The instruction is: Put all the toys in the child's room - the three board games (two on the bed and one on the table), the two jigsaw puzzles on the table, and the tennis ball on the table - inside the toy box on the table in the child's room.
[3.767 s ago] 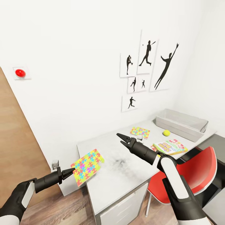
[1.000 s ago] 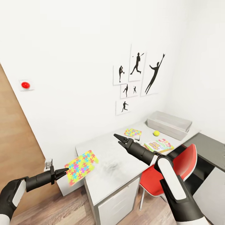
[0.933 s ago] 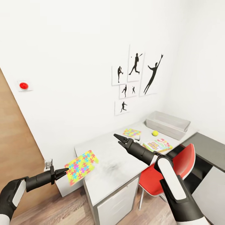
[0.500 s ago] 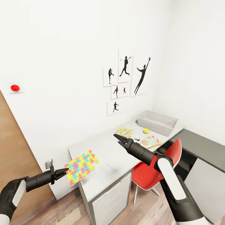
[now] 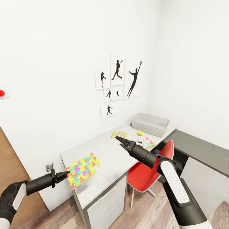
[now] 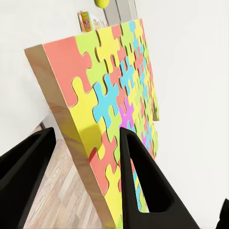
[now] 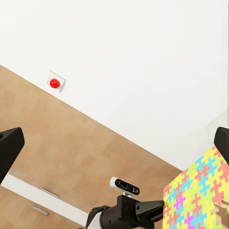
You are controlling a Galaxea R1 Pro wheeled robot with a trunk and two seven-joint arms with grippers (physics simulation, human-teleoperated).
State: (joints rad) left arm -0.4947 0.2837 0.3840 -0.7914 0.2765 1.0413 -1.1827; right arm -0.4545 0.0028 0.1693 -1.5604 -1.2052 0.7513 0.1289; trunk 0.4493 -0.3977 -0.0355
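White-walled corner room, wood floor; long pale table [image 5: 108,162] runs from lower centre toward the right-centre of the head view. Silhouette pictures [image 5: 117,82] on the wall above it.

Compared with a second ago the whole view has swung and pulled back: desk and toy box [image 5: 150,124] now sit smaller and further left, red wall button nearly off the left edge. Camera motion, not the objects. Arms keep the same pose in frame.

Left gripper [image 5: 65,173], lower left, fingers pinching one edge of a jigsaw puzzle [image 5: 83,169], held off the table's near end; wrist view confirms fingers [image 6: 143,181] either side of the slab [image 6: 112,109].

Right gripper [image 5: 121,142], centre, fingers spread, nothing held.

Still on the table near the toy box: second puzzle [image 5: 118,134], tennis ball [image 5: 140,133], Skip-Bo box [image 5: 147,142]. Red chair [image 5: 151,170] at the desk front.

Judgement: base is repositioning, likely to bring the toy box into the left arm's reach; puzzle not yet delivered, toy box looks empty.
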